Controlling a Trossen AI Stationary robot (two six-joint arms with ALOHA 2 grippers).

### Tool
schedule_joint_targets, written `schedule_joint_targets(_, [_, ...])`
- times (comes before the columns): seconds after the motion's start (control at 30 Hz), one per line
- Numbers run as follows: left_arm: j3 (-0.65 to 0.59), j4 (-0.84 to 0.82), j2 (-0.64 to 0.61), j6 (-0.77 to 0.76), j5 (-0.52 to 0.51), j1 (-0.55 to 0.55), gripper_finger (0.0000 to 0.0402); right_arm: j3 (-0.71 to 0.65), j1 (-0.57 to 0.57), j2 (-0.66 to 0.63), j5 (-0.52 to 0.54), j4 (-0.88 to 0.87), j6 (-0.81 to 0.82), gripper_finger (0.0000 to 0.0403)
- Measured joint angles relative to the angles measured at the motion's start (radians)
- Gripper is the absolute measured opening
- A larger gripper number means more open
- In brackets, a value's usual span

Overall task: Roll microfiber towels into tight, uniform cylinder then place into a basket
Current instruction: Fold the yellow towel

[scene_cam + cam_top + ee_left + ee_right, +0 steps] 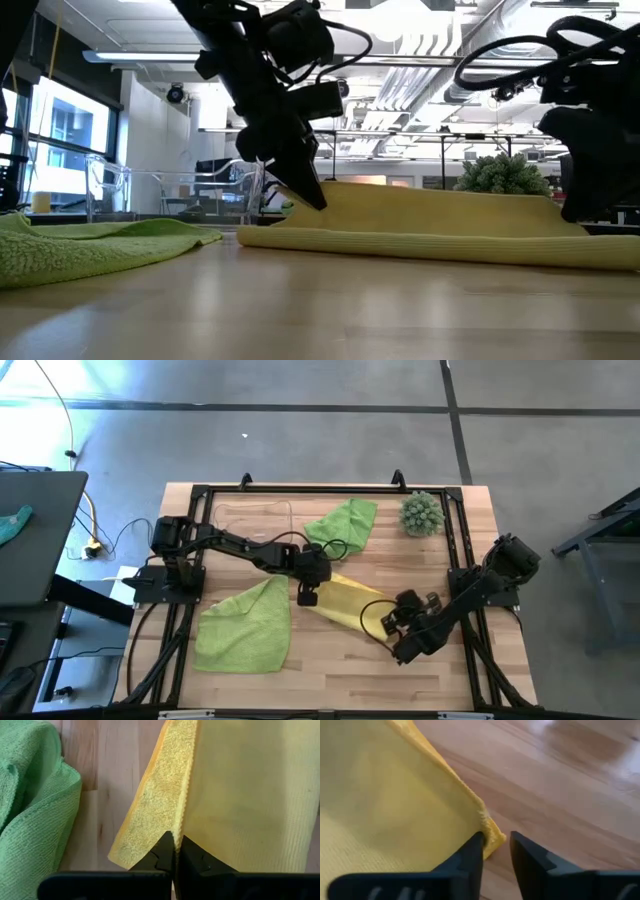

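Observation:
The yellow towel [345,603] lies mid-table between my two grippers, and the low view [440,215] shows one edge of it raised. My left gripper [307,595] is shut on its left end. My right gripper [390,622] is opening at its right corner. One lime green towel [245,625] lies spread flat at the near left. The other [342,525] lies crumpled at the far middle. The clear basket [250,515] stands at the far left. My left gripper pinches the yellow towel's edge [181,827] between its two fingers, near a corner, coming from above and slanting down. The edge is lifted, and a flap [155,805] folds off to one side. The towel's lower part rests on the table [420,245]. My right gripper has the yellow towel's corner [491,834] between its two parted fingers, only at the corner's tip; the cloth lies against one finger [472,851]. The edge [500,195] is lifted and runs level toward my left gripper, while the towel's lower part lies on the table.
A spiky green ball plant [421,513] stands at the far right. The black frame rails [330,488] run round the table's edges. Bare wood [350,670] shows near the front edge.

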Motion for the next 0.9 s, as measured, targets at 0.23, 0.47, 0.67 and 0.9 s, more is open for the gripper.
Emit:
schedule_joint_targets(0.23, [0.0,0.0,0.0,0.0,0.0,0.0,0.0001,0.0,0.002,-0.01,-0.012,0.008,0.013,0.0139])
schedule_joint_targets(0.47, [0.0,0.013,0.0,0.0,0.0,-0.006,0.0001,0.001,0.005,-0.01,-0.016,0.016,-0.003,0.0126])
schedule_joint_targets(0.67, [0.0,0.016,0.0,0.0,0.0,-0.007,0.0001,0.001,0.019,-0.054,-0.008,-0.042,-0.039,0.0113])
schedule_joint_targets(0.9, [0.0,0.016,0.0,-0.007,0.001,-0.01,0.0001,0.001,0.035,-0.301,0.156,-0.163,-0.198,0.0113])
